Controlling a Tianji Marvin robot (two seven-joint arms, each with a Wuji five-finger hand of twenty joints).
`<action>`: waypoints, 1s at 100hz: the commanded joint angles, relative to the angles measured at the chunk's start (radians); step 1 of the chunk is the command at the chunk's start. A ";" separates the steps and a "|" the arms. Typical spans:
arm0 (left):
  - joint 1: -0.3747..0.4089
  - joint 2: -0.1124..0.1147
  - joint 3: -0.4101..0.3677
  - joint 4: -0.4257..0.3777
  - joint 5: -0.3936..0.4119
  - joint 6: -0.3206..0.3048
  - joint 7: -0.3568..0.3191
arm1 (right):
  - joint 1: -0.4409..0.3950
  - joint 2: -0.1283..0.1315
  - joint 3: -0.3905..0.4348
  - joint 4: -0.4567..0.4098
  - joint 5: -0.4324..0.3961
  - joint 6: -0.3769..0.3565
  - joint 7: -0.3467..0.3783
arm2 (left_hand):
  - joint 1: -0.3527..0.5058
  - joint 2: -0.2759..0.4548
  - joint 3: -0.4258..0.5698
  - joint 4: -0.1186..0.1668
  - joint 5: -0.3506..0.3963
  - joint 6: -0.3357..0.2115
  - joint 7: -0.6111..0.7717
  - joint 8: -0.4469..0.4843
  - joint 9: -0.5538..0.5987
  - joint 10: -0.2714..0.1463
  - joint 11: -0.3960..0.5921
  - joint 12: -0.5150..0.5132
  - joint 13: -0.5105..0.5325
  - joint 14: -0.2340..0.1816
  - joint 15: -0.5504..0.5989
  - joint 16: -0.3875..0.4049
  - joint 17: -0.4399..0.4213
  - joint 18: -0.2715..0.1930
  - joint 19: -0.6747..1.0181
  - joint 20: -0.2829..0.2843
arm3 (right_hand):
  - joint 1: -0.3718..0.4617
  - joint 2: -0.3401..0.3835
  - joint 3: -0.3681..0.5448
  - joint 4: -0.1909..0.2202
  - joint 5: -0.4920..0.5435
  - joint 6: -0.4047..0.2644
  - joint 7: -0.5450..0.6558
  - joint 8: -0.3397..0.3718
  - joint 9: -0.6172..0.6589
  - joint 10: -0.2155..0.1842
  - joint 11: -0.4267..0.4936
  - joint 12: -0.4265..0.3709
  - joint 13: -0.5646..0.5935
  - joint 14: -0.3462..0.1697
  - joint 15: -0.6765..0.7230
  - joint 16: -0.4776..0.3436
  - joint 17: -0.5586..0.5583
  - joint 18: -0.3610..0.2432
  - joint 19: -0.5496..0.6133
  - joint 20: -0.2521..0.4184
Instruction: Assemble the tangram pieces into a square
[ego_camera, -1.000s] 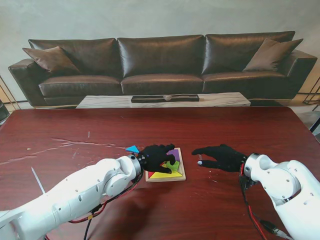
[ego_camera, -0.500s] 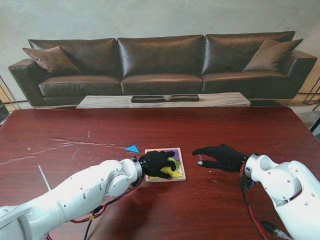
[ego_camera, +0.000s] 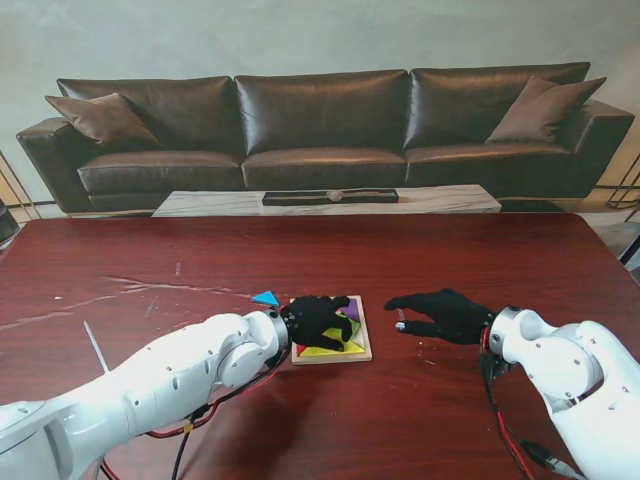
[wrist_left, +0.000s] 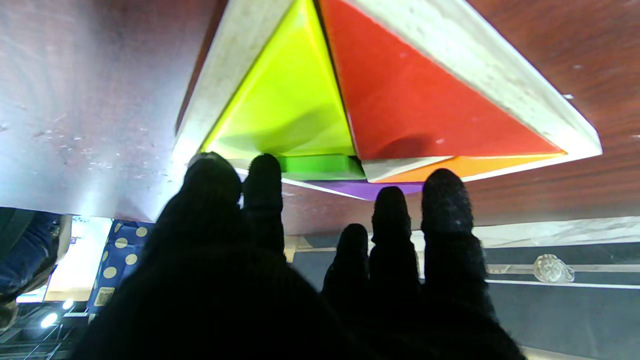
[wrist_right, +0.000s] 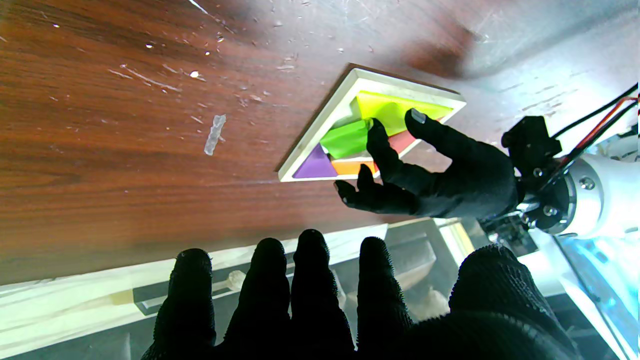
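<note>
A wooden tray (ego_camera: 340, 358) lies at the table's middle with yellow (wrist_left: 285, 105), red (wrist_left: 415, 105), green (wrist_left: 320, 167), orange (wrist_left: 450, 170) and purple (wrist_left: 365, 189) pieces in it. My left hand (ego_camera: 318, 318) hovers over the tray, open with fingers spread. In the right wrist view that left hand (wrist_right: 440, 170) has one fingertip at the green piece (wrist_right: 345, 140) and another at the yellow piece (wrist_right: 385, 107). A blue triangle (ego_camera: 265, 298) lies loose on the table just left of the tray. My right hand (ego_camera: 440, 315) is open, to the right of the tray and apart from it.
The dark red table (ego_camera: 150, 260) is scratched, and a small clear scrap (wrist_right: 214, 134) lies on it near the tray. Beyond the far edge stand a low marble table (ego_camera: 330, 200) and a brown leather sofa (ego_camera: 320, 120).
My left hand came down a little over the tray, its fingers about as open as before. The right hand and the blue triangle have not moved.
</note>
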 joint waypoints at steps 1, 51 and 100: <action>-0.006 0.000 0.003 0.013 0.002 0.018 -0.014 | -0.005 0.001 -0.003 -0.004 -0.002 0.000 0.003 | 0.024 0.026 0.008 0.037 -0.009 0.166 -0.108 -0.027 -0.015 0.004 -0.014 0.000 -0.001 0.003 -0.008 -0.002 0.003 0.003 0.006 0.009 | 0.013 0.012 0.004 0.026 0.001 0.001 0.009 -0.012 0.027 -0.003 0.016 0.009 0.007 -0.012 -0.005 0.009 -0.020 0.002 -0.011 -0.022; -0.007 0.021 -0.001 -0.004 0.013 0.051 -0.049 | -0.004 0.001 -0.007 -0.009 -0.004 -0.001 0.003 | 0.038 0.014 0.015 0.035 -0.008 0.170 -0.069 0.000 -0.005 0.003 0.001 0.005 0.007 0.004 -0.002 -0.001 0.011 0.001 0.011 0.007 | 0.012 0.012 0.004 0.026 0.002 0.000 0.010 -0.011 0.029 -0.003 0.016 0.009 0.007 -0.012 -0.005 0.009 -0.020 0.002 -0.011 -0.021; 0.037 0.044 -0.067 -0.074 0.025 0.062 -0.045 | 0.000 0.001 -0.013 -0.007 -0.002 0.001 0.002 | 0.037 0.019 0.015 0.034 -0.048 0.157 -0.044 0.005 -0.003 0.002 0.016 -0.006 0.010 0.004 -0.002 -0.001 0.011 0.004 0.013 0.003 | 0.012 0.012 0.004 0.026 0.003 0.001 0.010 -0.011 0.030 -0.002 0.017 0.009 0.007 -0.012 -0.005 0.009 -0.019 0.002 -0.010 -0.021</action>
